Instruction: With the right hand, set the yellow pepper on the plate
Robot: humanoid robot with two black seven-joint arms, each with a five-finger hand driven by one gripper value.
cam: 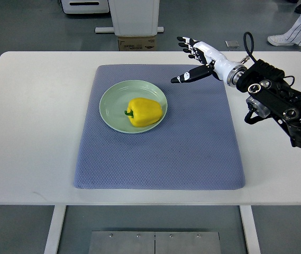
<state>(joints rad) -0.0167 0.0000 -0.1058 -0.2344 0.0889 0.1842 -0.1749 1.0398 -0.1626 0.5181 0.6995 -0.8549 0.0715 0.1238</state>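
One yellow pepper (144,111) is seen lying on its side on the green plate (110,103), on the grey mat (192,143) covering the counter (34,116). The placing looks done, so the step in hand is judged to be a retreat, best made upward and away without brushing the plate. The right robot hand (192,59) is spread and empty, well apart from the pepper, up and to its right.

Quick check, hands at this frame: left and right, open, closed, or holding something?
Left hand: not in view.
Right hand: open, fingers spread, holding nothing, up over the mat's far right corner; the yellow pepper lies on the plate.
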